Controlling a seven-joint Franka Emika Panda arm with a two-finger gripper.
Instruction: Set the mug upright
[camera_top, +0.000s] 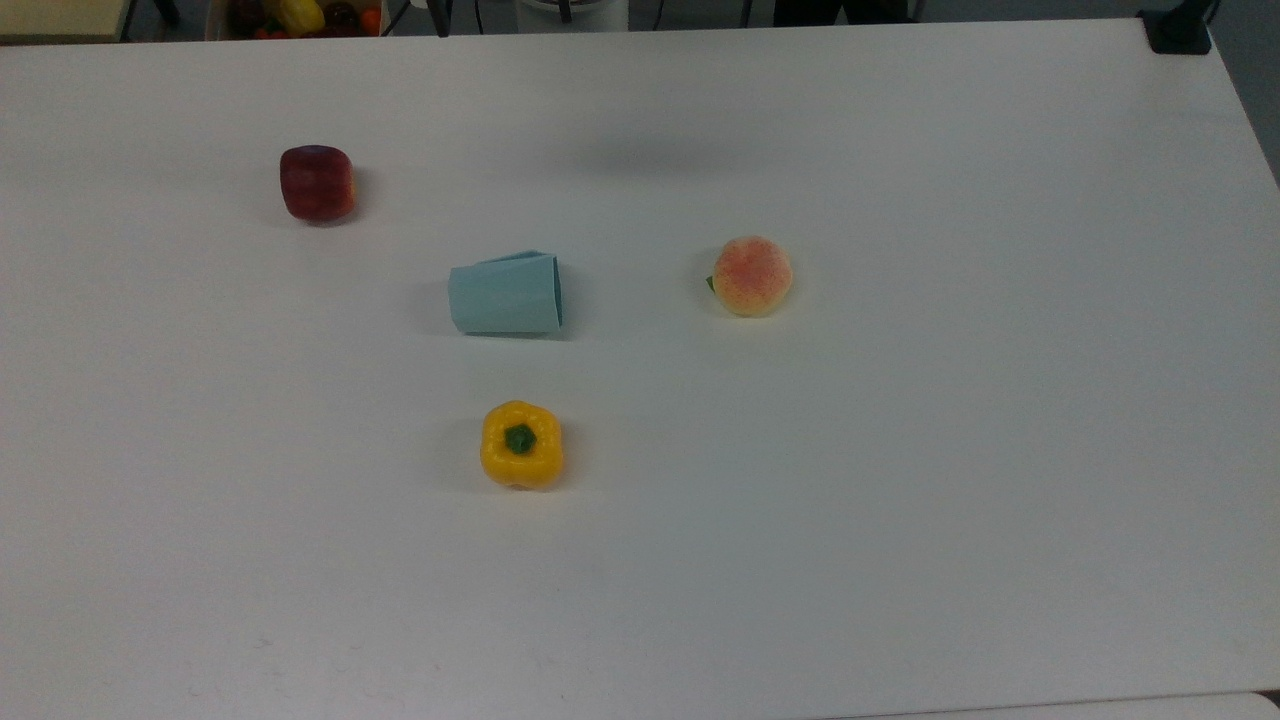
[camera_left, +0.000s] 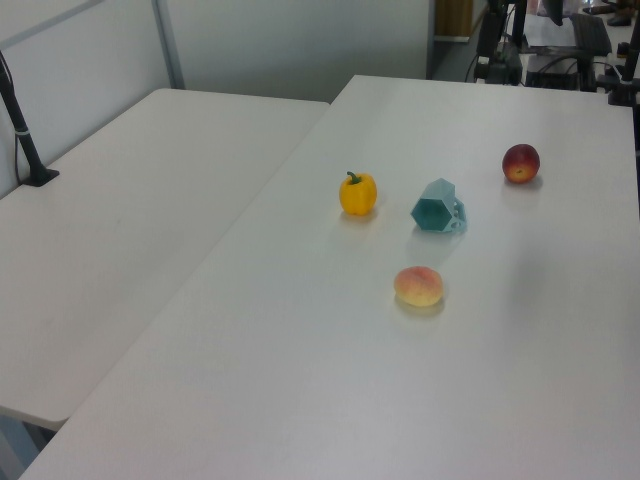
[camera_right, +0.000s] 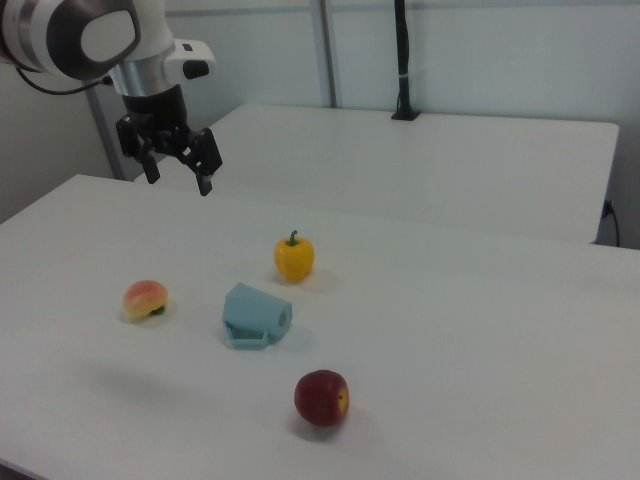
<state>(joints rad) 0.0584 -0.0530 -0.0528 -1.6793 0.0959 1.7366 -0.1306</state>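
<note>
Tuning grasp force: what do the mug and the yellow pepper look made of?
The mug: matte pale teal, flat faceted sides, no glare; could be matte-glazed ceramic or plastic, the look leaves it open. The yellow pepper: smooth, evenly coloured, with a slight sheen, probably a plastic or foam replica, though real is not ruled out. The claw hangs open, touching neither.

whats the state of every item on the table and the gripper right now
pale blue faceted mug: lying on its side, handle against the table
yellow bell pepper: upright, stem up
red apple: resting, untouched
peach: resting, untouched
black two-finger gripper: open, raised, holding nothing
</note>
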